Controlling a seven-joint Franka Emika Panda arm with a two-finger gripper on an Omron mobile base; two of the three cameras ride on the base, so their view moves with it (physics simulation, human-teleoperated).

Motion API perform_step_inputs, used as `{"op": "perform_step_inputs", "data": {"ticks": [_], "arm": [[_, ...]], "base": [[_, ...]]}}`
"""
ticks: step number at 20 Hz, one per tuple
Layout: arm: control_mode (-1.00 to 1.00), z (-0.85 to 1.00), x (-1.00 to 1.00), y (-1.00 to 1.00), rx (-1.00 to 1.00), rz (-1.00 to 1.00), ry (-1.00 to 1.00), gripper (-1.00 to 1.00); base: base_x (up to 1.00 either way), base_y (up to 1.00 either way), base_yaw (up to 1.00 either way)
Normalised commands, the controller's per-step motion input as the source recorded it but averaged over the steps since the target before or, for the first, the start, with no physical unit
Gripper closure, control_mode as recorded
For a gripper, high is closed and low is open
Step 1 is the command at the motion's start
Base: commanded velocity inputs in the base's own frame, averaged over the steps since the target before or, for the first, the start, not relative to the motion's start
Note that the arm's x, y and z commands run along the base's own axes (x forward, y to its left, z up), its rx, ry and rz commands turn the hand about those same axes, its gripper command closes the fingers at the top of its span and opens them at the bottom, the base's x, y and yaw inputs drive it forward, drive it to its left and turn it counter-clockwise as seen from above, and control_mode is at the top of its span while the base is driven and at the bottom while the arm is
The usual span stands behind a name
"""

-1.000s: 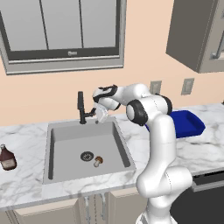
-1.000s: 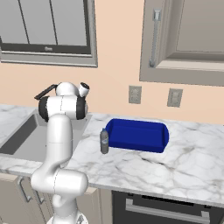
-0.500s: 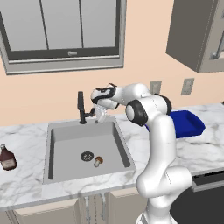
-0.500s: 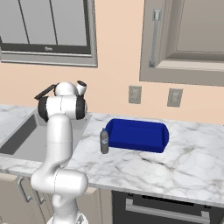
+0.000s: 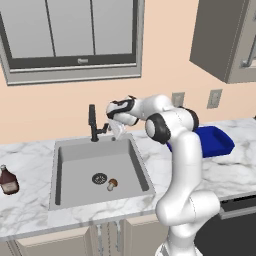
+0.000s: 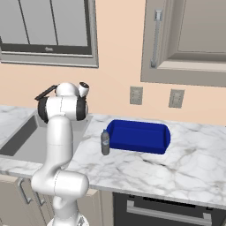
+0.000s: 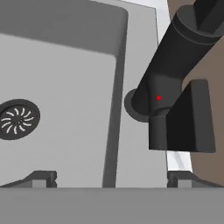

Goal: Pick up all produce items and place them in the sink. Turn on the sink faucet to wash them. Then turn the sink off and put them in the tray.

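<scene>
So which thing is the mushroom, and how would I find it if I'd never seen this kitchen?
Find the big grey sink set in the white marble counter. On its floor is a round dark drain, and the mushroom sits just beside it. It's the tiny thing with a brown cap and a pale stem, the only loose item in the basin, unlike the brown bottle out on the counter.
</scene>
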Motion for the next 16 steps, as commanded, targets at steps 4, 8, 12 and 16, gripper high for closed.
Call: {"op": "perform_step_inputs", "data": {"ticks": [4, 8, 12, 16], "arm": [[-1.0, 0.08, -0.22, -0.04, 0.0, 0.01, -0.05, -1.0], [-1.0, 0.1, -0.51, 0.0, 0.0, 0.0, -0.07, -1.0], [-1.0, 0.18, -0.74, 0.0, 0.0, 0.0, -0.09, -1.0], [-1.0, 0.31, -0.71, 0.0, 0.0, 0.0, -0.06, -1.0]], "base": [[0.0, 0.0, 0.0], [0.0, 0.0, 0.0], [0.0, 0.0, 0.0], [0.0, 0.0, 0.0]]}}
